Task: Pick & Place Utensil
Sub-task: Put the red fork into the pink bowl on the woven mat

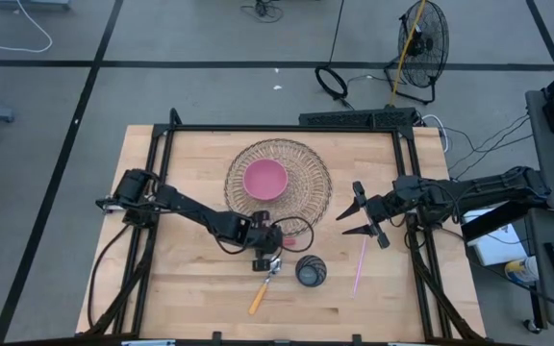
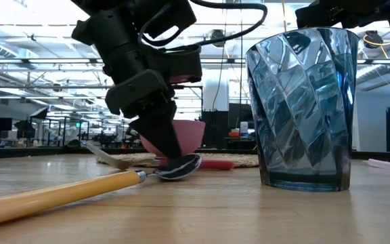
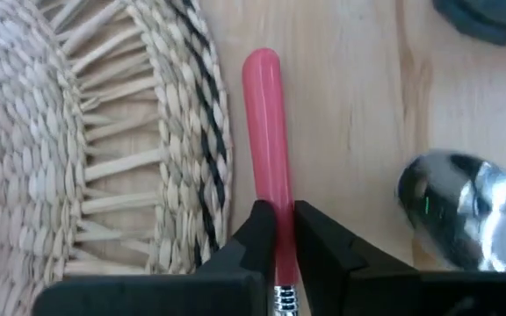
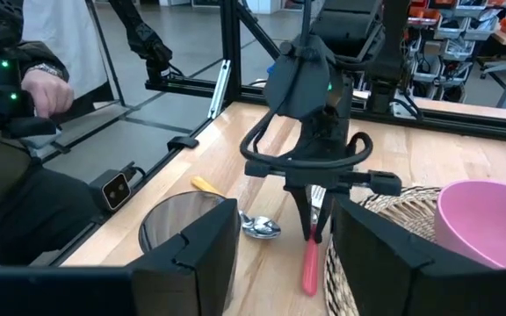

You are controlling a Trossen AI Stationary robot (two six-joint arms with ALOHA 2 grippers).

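Left hand [image 1: 265, 252] low over the desk [image 1: 181, 288], near the front rim of the woven basket [image 1: 306, 183]; fingers [image 3: 257, 237] pinched narrow on a pink-handled utensil [image 3: 266, 149], clamped at the handle beside the metal neck. Handle lying flat on the wood, just beside the basket's edge, rounded tip pointing away from the wrist. In the right wrist view a fork head visible above the fingers, pink handle slanting down to the desk. Just beside it, a yellow-handled spoon [image 1: 263, 288]: bowl close under the left hand, handle running toward the desk's front edge. Inside the basket, a pink bowl [image 1: 264, 179]. Next along, a blue faceted glass [image 1: 310, 270] upright on the desk, near the spoon bowl but apart from it. Further right, a thin pink stick [image 1: 360, 266] flat on the wood; kind of object not clear. Right hand [image 1: 364, 218] raised near the right side of the desk, fingers partly open, holding nothing. In the right wrist view, a person's hand [image 4: 46, 88] beyond the desk's edge.
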